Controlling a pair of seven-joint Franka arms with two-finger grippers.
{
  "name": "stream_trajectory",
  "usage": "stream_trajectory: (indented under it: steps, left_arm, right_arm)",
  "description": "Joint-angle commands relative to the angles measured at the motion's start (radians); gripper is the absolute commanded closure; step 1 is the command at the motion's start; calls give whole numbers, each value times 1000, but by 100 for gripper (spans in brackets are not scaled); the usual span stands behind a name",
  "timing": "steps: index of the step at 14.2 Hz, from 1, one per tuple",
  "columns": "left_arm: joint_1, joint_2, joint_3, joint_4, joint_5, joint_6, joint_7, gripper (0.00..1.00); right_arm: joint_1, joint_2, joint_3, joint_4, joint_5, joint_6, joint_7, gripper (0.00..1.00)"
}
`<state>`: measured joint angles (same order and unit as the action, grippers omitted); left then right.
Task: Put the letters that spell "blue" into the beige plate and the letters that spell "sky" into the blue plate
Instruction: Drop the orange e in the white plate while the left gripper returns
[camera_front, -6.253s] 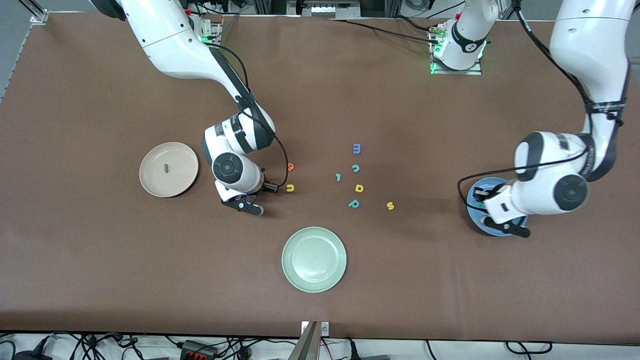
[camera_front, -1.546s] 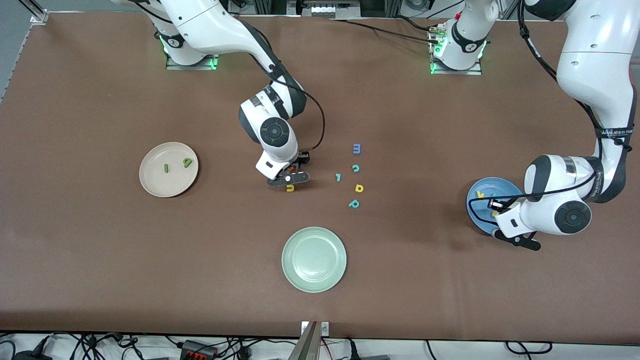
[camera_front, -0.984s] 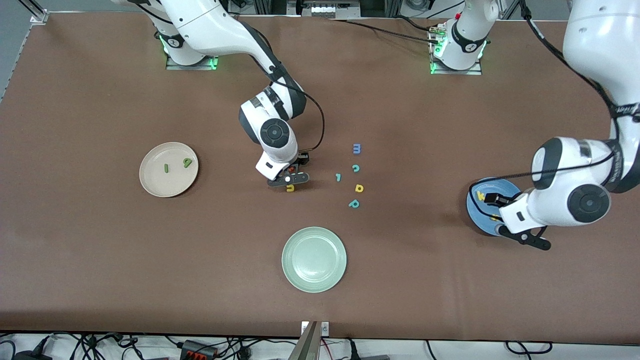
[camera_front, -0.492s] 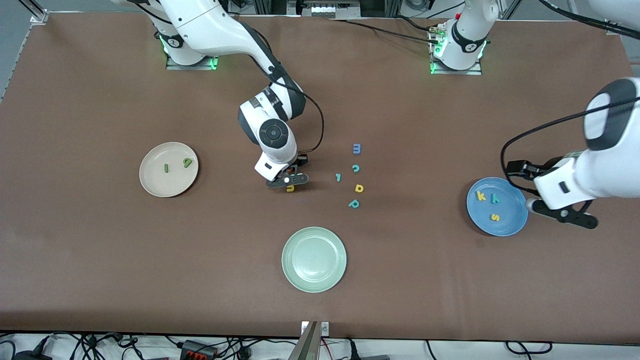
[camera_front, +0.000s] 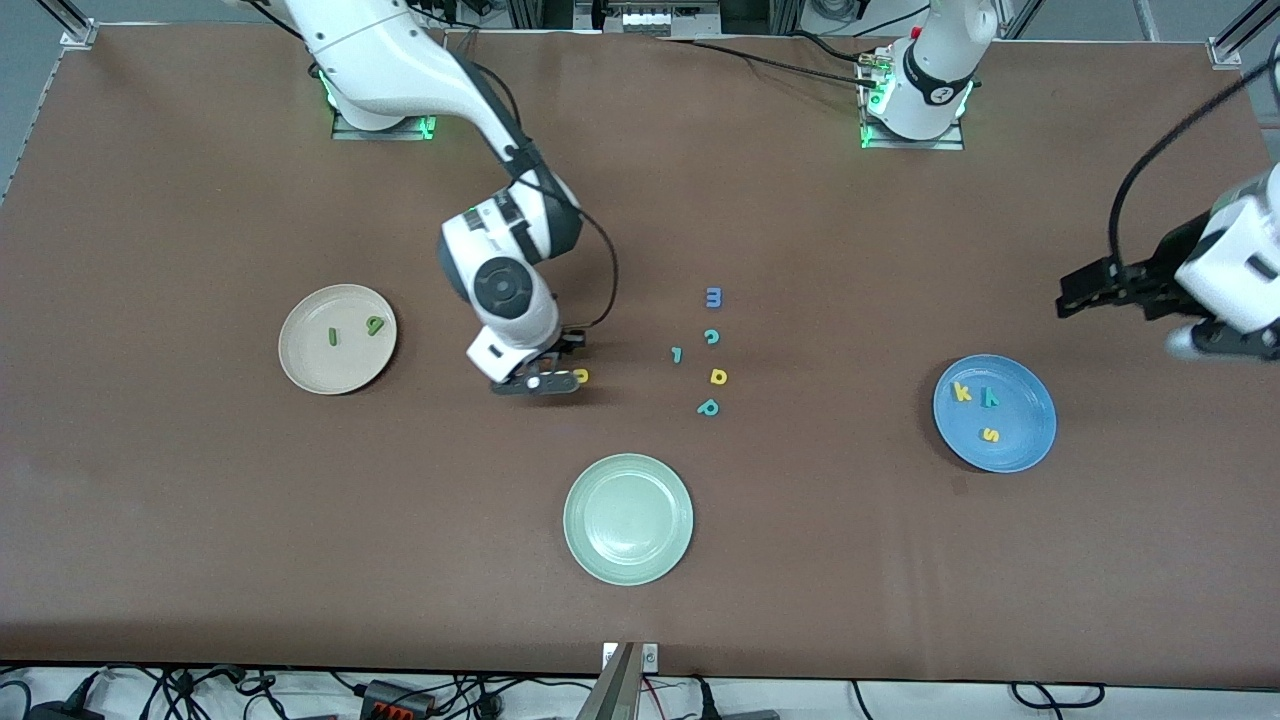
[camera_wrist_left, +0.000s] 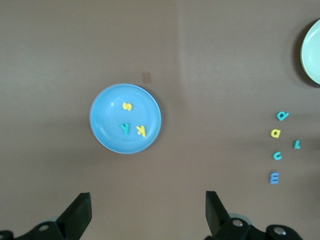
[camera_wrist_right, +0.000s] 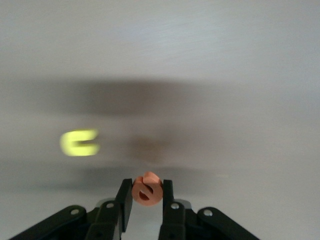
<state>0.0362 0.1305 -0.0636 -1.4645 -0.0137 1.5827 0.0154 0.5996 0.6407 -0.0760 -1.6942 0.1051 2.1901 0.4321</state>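
Between our right gripper (camera_wrist_right: 146, 197) fingers sits the orange e (camera_wrist_right: 146, 189), pinched and lifted just over the table beside the yellow u (camera_front: 581, 376) — which lies on the cloth. We judge the step is to carry the e to the beige plate (camera_front: 300, 362), where the dark-green l (camera_front: 332, 337) and light-green b (camera_front: 375, 324) lie. We should travel level, keep the squeeze gentle, and release low over bare plate. Our left gripper (camera_wrist_left: 145, 215) waits spread wide, empty, high over the table, near the blue plate (camera_front: 1025, 440) holding s (camera_front: 990, 434), k (camera_front: 962, 392) and y (camera_front: 989, 398).
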Motion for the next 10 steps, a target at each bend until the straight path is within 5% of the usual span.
stream_trajectory:
  steps: [1,10]
  left_arm:
    - [-65,-101,84,-135,-19,66,64,0]
    - [-24,-187,45,-261,-12,89,69,0]
  right_arm:
    - [-130,-73,16,-34,-13,-105,-126,88]
    - [-394,-193,-10,-248,-31,-173,-404,88]
